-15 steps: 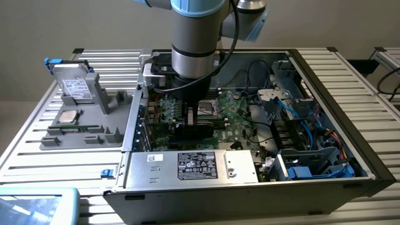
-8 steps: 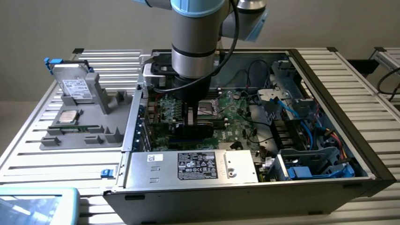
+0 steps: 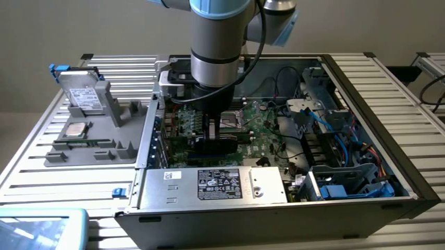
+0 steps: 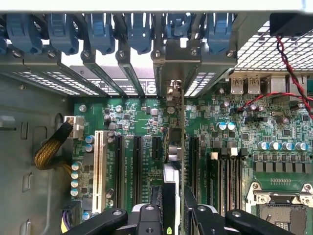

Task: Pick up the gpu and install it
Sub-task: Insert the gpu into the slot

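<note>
Reaching down into the open computer case (image 3: 389, 172), the gripper (image 4: 175, 215) holds the gpu (image 4: 182, 147) edge-on between its narrowed fingers (image 4: 155, 205); the card stands upright over the green motherboard (image 4: 234, 142), among the black expansion slots (image 4: 137, 166); its silvery bracket (image 4: 176, 63) sits at twelve o'clock from the gripper, against the case's rear slot row; a hard drive (image 3: 83, 96) rests in the grey tray (image 3: 90, 156) on the counter (image 3: 41, 172).

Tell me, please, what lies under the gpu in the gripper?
Under the gpu, held on edge by the gripper, lies the green motherboard with its black expansion slots. The card's own edge covers the strip directly beneath it, so whether it is seated cannot be seen.
</note>
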Controlling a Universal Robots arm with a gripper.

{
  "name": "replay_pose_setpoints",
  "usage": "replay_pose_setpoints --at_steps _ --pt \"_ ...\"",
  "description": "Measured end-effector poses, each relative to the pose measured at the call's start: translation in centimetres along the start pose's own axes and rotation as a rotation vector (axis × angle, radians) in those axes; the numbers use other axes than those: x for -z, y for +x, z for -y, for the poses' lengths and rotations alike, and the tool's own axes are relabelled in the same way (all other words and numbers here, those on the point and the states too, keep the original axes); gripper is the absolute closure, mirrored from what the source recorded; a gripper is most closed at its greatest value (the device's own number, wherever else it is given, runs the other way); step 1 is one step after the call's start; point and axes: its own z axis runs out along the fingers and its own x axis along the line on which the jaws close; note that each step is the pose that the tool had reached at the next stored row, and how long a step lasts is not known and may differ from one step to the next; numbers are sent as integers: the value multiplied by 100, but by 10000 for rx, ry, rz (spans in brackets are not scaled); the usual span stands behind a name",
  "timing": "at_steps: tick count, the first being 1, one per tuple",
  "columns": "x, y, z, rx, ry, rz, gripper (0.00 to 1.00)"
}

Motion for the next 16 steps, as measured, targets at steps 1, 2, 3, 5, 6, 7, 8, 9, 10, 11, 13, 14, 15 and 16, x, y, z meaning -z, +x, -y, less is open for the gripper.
replay_pose_setpoints --at_steps 1,2,3,5,6,7,8,9,10,11,13,14,15,16 --pt "0 0 0 8 0 -1 72" --pt "0 0 0 18 -1 -4 72" --pt "0 0 0 26 -1 -6 72" --pt "-2 1 0 45 -1 -7 72" --pt "-3 1 0 53 0 -7 72" --pt "-3 1 0 58 0 -8 72" --pt "-3 1 0 64 0 -8 72" --pt "-5 0 0 70 1 -8 72" --pt "-6 0 0 74 1 -8 72" --pt "-6 0 0 76 0 -9 72" --pt "-7 0 -1 77 1 -9 72" --pt "-8 0 -1 77 0 -9 72" --pt "-8 0 -1 77 1 -9 72" --pt "-8 0 -1 77 1 -8 72"
